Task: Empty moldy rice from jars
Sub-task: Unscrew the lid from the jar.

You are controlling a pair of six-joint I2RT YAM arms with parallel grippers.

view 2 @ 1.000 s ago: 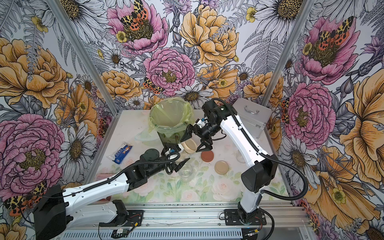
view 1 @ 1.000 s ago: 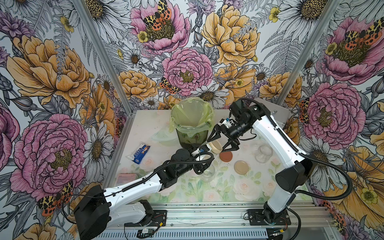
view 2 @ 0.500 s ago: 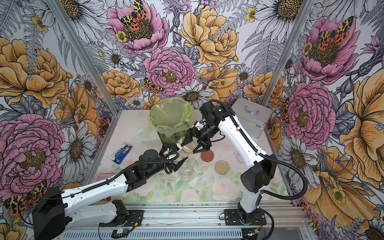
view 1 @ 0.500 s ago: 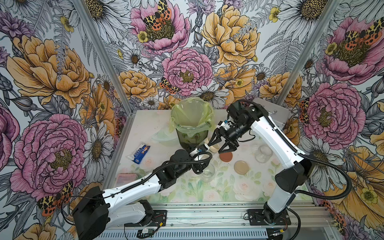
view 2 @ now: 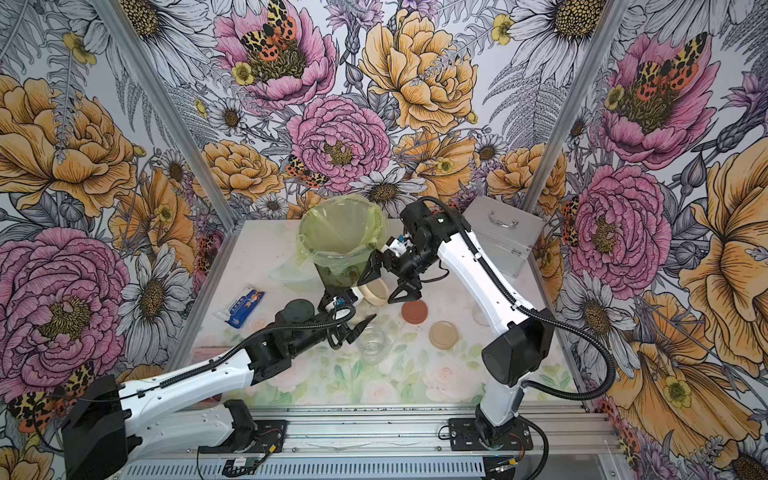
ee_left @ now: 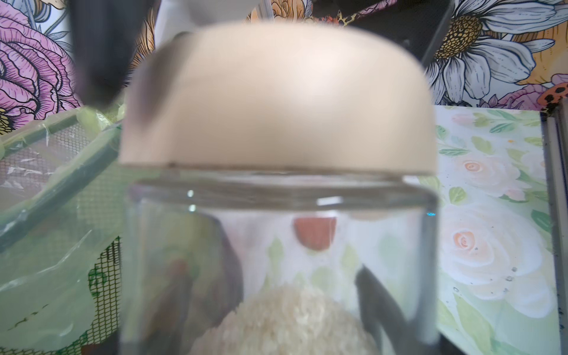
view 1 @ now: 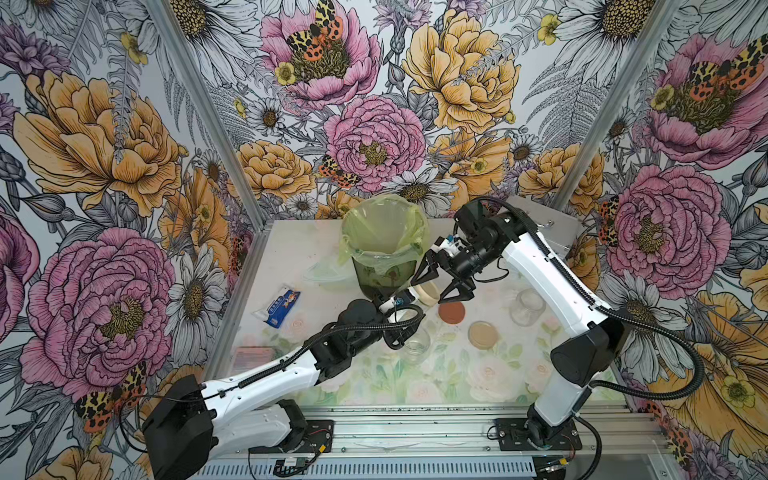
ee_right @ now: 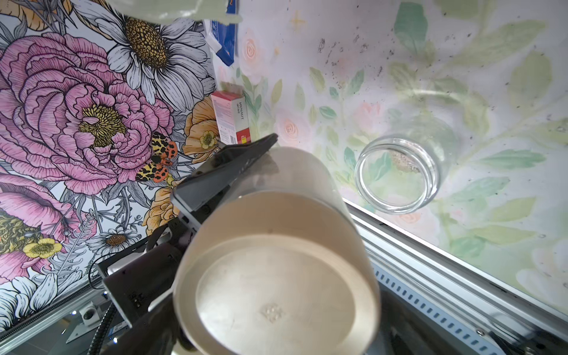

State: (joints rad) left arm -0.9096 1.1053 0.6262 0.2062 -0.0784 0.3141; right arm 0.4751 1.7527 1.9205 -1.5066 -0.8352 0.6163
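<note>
My left gripper (view 1: 405, 303) is shut on a clear glass jar (ee_left: 276, 230) and holds it tilted beside the bin. Its beige lid (view 1: 424, 293) is on, facing my right gripper. Moldy rice (ee_left: 285, 319) lies heaped inside the jar, and my left fingers (ee_left: 378, 301) show dark through the glass. My right gripper (view 1: 428, 291) is open, its two fingers spread wide on either side of the lid without touching it. The right wrist view shows the lid (ee_right: 276, 276) close up. Two empty jars (view 1: 417, 340) (view 1: 528, 306) stand on the table.
The dark bin with its yellow-green bag (view 1: 384, 245) stands just behind both grippers. A reddish-brown lid (view 1: 451, 311) and a beige lid (view 1: 483, 334) lie loose on the table. A blue packet (view 1: 279, 306), a pink box (ee_right: 232, 118) and a metal case (view 2: 503, 232) sit near the edges.
My right gripper has stayed wide open. The left gripper keeps the jar in nearly the same place.
</note>
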